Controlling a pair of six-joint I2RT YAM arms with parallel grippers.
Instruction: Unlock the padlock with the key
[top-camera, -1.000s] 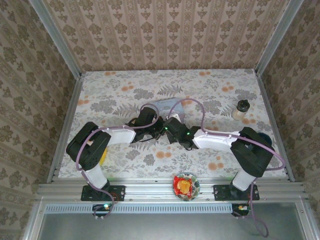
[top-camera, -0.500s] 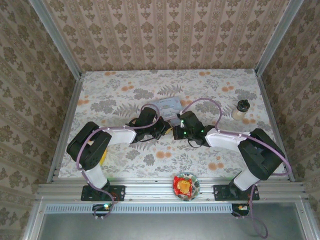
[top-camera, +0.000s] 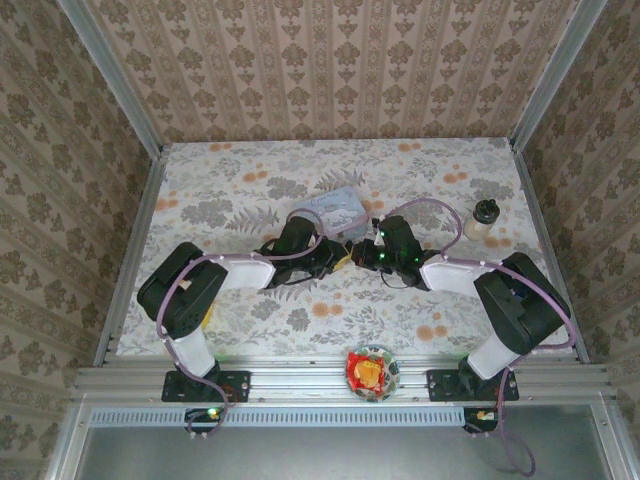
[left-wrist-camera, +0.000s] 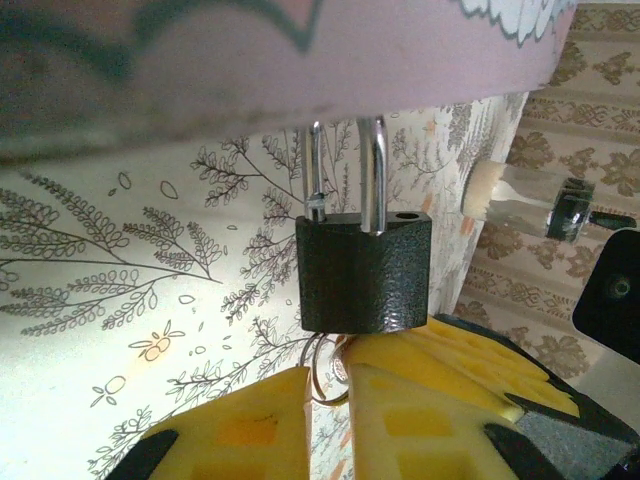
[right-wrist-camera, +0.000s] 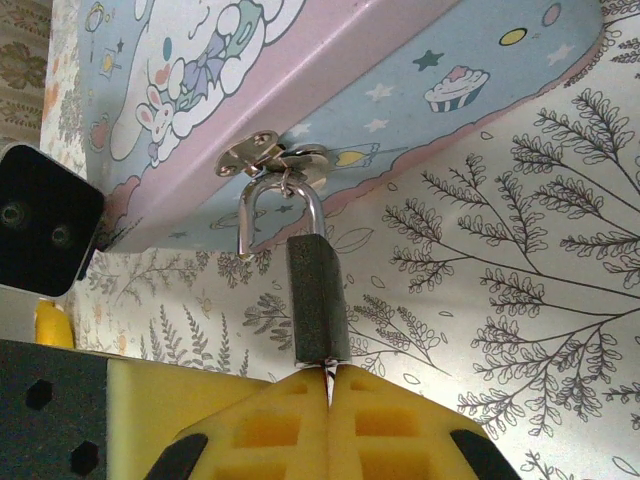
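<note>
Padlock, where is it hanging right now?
The padlock hangs from the clasp of the pastel tin, mid-table, right above the right gripper's yellow fingertips in the right wrist view.

Damask-patterned walls (top-camera: 330, 60) enclose a floral-printed table (top-camera: 230, 180) with aluminium rails (top-camera: 340, 378).

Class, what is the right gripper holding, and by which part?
The right gripper pinches the key by its rear end, tip at the padlock base.

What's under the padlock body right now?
A thin key runs from the underside of the padlock straight into the shut right gripper. From the left wrist view, a fine wire ring hangs below it. The keyhole and the key's head are covered.
</note>
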